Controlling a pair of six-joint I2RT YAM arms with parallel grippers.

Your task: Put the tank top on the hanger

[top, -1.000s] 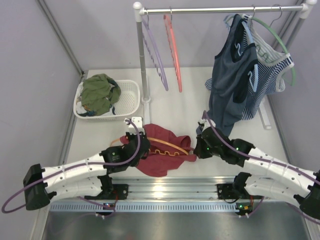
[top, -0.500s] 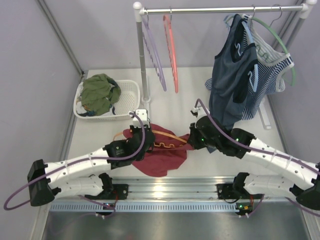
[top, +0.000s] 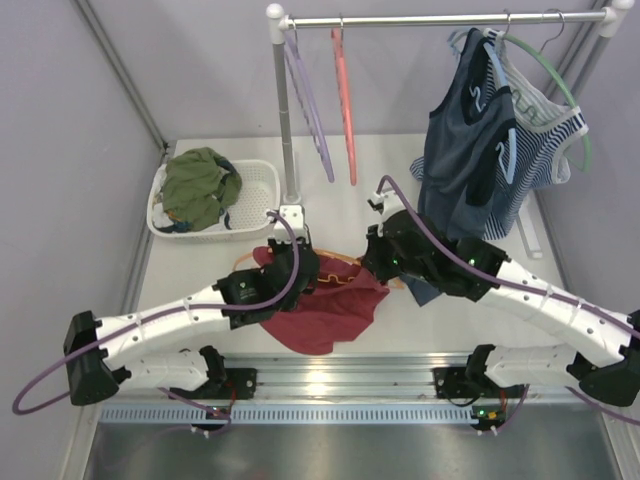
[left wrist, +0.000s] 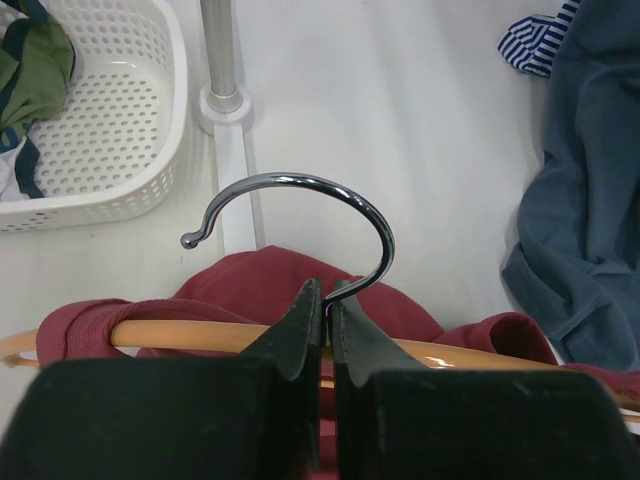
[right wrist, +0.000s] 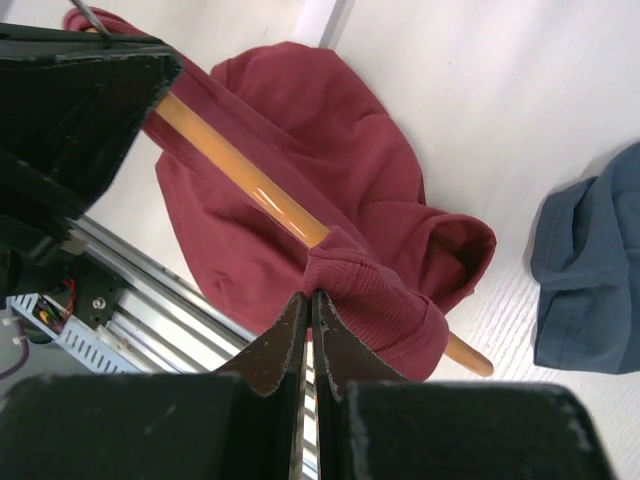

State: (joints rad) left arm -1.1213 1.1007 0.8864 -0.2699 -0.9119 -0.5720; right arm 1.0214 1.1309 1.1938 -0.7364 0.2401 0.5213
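The dark red tank top (top: 325,318) hangs draped over the orange hanger (top: 343,268), lifted a little off the table between my arms. My left gripper (top: 303,272) is shut on the stem of the grey metal hook (left wrist: 300,185), just above the orange bar (left wrist: 190,336). In the left wrist view the top (left wrist: 262,283) lies behind the bar. My right gripper (top: 378,266) is shut on a ribbed strap of the tank top (right wrist: 372,290) where it wraps the hanger's arm (right wrist: 240,182). The arm's bare tip sticks out beyond the strap.
A white basket (top: 262,196) of green clothes stands at the back left. The rack pole (top: 283,110) stands behind my left gripper, with a purple hanger (top: 310,100) and a salmon-pink hanger (top: 346,90) on the rail. A navy top (top: 462,165) and a striped top (top: 548,140) hang at the right.
Both grippers have risen and moved away from the bases toward the rack, carrying the hanger and the tank top. The top now hangs higher than before.
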